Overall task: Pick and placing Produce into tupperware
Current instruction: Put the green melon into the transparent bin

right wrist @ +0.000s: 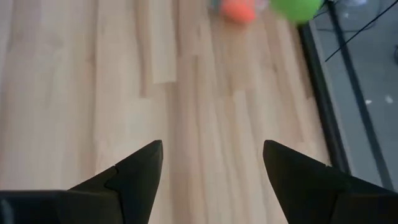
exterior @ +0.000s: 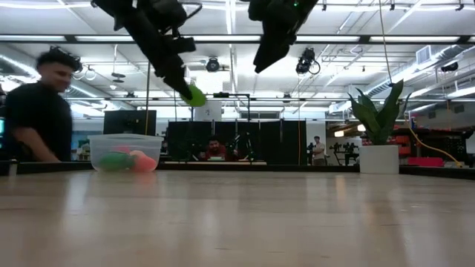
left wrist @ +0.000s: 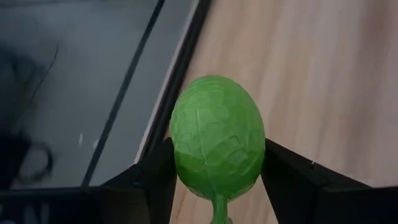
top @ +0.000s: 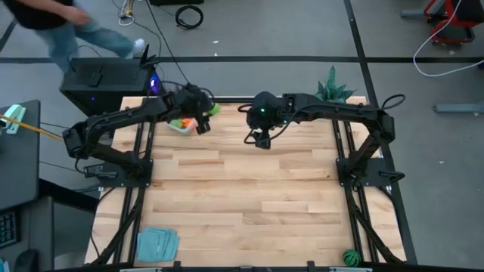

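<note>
My left gripper hangs over the table's far edge, shut on a light green ball with a leaf-vein surface. The ball is in the air, just right of the clear tupperware and higher than it. The tupperware stands on the table and holds a green piece and an orange-red piece. My right gripper hovers open over the far middle of the table, nothing between its fingers. A dark green striped ball lies at the near right edge. My left gripper pinches the light green ball between its two fingers, one on each opposite side of its rounded body. The fingers slant down toward the right. The ball is lifted clear, with a small stem showing between the fingers.
A spiky potted plant in a white pot stands at the far right corner. A flat pale-blue piece lies near the front left. A person moves beyond the far left edge. Bare wood fills the table's middle.
</note>
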Action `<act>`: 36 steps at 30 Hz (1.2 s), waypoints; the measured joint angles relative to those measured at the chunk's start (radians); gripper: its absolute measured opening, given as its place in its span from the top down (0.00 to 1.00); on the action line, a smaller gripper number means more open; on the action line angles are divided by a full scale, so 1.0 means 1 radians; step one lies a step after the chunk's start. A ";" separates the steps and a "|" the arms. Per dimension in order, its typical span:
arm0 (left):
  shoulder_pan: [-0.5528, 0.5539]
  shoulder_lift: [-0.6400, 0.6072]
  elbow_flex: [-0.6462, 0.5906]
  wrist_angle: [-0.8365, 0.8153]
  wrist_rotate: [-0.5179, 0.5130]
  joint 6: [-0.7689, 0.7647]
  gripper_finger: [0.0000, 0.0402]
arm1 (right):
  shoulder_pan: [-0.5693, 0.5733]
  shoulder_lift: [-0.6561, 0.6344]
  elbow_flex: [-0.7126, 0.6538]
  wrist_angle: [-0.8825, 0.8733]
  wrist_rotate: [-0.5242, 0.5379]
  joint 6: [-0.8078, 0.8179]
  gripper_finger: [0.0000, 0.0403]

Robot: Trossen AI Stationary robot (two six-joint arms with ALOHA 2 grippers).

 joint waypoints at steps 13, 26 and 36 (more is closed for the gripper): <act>0.257 0.001 -0.001 -0.254 -0.140 -0.205 0.48 | 0.045 -0.002 0.000 -0.054 -0.004 0.004 0.33; 0.351 0.018 0.000 -0.490 -0.188 -0.362 0.49 | 0.044 -0.001 0.000 -0.052 -0.004 -0.003 0.34; 0.367 0.143 0.000 -0.485 -0.187 -0.371 0.49 | 0.044 -0.001 0.000 -0.043 -0.004 -0.003 0.33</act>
